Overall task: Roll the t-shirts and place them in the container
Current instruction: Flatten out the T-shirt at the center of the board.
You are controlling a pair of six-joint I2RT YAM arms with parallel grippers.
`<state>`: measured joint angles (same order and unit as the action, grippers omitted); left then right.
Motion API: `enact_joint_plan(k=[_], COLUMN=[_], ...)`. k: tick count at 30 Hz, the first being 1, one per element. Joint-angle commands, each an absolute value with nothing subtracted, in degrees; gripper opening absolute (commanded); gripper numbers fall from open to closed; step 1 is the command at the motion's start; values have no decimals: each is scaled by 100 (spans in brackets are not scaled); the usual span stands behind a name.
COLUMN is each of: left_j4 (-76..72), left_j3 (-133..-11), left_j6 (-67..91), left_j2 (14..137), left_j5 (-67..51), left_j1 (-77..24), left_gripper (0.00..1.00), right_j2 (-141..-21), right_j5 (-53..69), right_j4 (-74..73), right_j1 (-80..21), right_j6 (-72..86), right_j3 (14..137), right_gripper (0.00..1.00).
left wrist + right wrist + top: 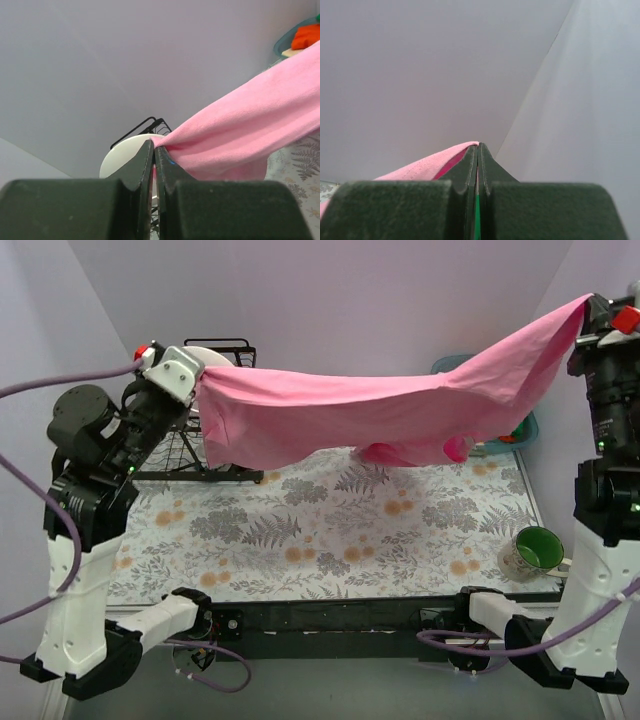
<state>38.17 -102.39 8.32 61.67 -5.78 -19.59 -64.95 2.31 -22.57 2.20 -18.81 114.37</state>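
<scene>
The pink t-shirt (400, 410) hangs in the air, stretched long from left to right across the top of the frame. The left gripper (195, 380) is pinched shut on its left end. The right gripper (590, 315) is pinched shut on the other end, higher up. The flowery mat (330, 530) lies right below. I think the wire rack (232, 348), blue bin (525, 425) and green mug (533, 552) could snag it coming down.
</scene>
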Motion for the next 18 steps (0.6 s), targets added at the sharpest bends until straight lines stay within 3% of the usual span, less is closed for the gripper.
enact_joint_plan(k=[1,6,10,18], left_j4=[4244,5123,5712,4977], left_j3=[-10231,-9643,-8695,-5776], left_j6=[879,1194,1450,801], left_j2=[5678,5388,5134,5545], left_j5=[-1474,-2126,-2733,-3576], left_j1=[-1934,-1934,-1934,-1934], left_gripper=[0,0,0,0], right_j2=[-6083,-5696,-5423,-5545], right_j5=[44,193,737,1634], right_j4=[-2267,-2557,-2698,-2594], right_j1=[246,246,246,246], right_j6=[-2021,-1978,-2021,-2074], right_j3=[11497,10751,9296,6822], right_gripper=[1,1,1,1])
